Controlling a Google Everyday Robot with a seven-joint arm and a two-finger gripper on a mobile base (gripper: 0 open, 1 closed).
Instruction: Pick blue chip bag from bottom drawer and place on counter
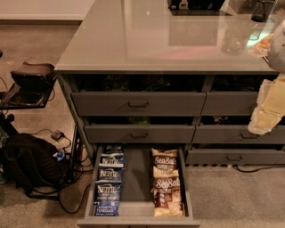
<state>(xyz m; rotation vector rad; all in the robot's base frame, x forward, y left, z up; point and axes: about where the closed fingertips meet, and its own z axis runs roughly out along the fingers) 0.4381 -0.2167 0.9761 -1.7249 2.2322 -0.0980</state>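
The bottom drawer (138, 220) is pulled out toward me, and its flat front is at the bottom of the view. Several blue chip bags with white "Kettle" lettering lie in a column along its left side; the nearest one (107, 198) is at the front, with others (111, 173) behind it. Brown-and-cream "Sea Salt" bags (167, 196) fill the right side. The glossy counter (164, 40) tops the cabinet. My gripper (266, 111) is a pale shape at the right edge, level with the upper drawers, up and to the right of the open drawer and away from the bags.
Closed grey drawer fronts with dark handles (138, 104) (139, 135) sit above the open drawer, with another (234, 157) to its right. A black backpack (26, 164) and cables lie on the floor at left. A dark stool (31, 78) stands behind it. Dark objects (196, 4) and a glass (262, 10) are on the counter's far edge.
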